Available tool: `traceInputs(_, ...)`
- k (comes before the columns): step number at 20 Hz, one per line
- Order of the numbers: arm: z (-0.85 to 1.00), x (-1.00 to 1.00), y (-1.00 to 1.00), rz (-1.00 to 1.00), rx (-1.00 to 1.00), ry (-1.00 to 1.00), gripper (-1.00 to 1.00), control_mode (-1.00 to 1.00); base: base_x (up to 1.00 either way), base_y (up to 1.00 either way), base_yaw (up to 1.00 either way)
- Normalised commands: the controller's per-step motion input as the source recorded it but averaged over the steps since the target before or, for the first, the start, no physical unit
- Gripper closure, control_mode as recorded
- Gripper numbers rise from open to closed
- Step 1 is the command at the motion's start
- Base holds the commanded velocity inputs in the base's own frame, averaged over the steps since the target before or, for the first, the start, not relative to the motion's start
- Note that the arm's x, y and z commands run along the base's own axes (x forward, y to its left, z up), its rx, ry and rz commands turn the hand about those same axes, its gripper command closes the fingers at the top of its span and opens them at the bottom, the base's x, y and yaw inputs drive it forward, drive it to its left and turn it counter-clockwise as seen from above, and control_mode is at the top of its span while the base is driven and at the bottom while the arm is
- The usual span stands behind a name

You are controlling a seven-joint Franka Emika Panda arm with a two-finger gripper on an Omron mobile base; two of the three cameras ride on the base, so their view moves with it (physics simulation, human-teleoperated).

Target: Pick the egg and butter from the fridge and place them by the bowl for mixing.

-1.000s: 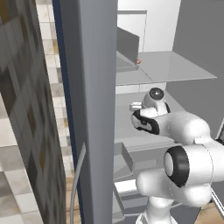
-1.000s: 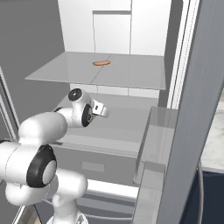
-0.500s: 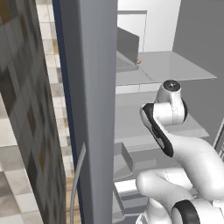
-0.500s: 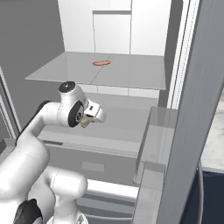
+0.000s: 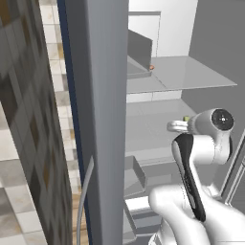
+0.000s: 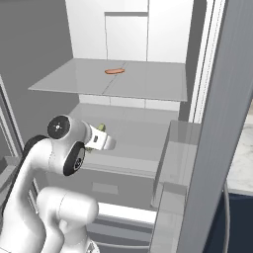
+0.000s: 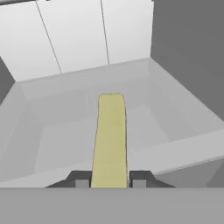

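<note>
Brownish-orange lump [image 6: 114, 71] on fridge shelf [image 6: 148, 84]

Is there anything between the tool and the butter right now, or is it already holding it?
Nothing stands between them: the tool is shut on the butter, which sticks out from its fingertips over the fridge shelf.

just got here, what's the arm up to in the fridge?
The claw is shut on the butter, a yellow-olive stick pointing out ahead of the fingertips. It is held in the air inside the open fridge, between two shelves. A brownish-orange lump lies on the upper shelf.
</note>
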Motion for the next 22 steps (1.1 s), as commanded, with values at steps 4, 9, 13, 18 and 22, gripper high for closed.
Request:
traceInputs(4, 0.96, -0.86, 0.00, -0.01, 0.02, -0.03, 1.00, -1.00, 0.00, 0.00, 0.00)
traceInputs(9, 0.32, -0.77, 0.00, 0.00, -0.01, 0.03, 1.00, 1.00, -0.20, 0.00, 0.00)
traceInputs(13, 0.00, 0.00, 0.00, 0.00, 0.00, 0.00, 1.00, 1.00, -1.00, 0.00, 0.00)
traceInputs(18, 0.00, 0.00, 0.00, 0.00, 0.00, 0.00, 1.00, 1.00, -1.00, 0.00, -0.24)
traceInputs(22, 0.00, 0.00, 0.00, 0.00, 0.00, 0.00, 1.00, 1.00, -0.71, 0.22, -0.77)
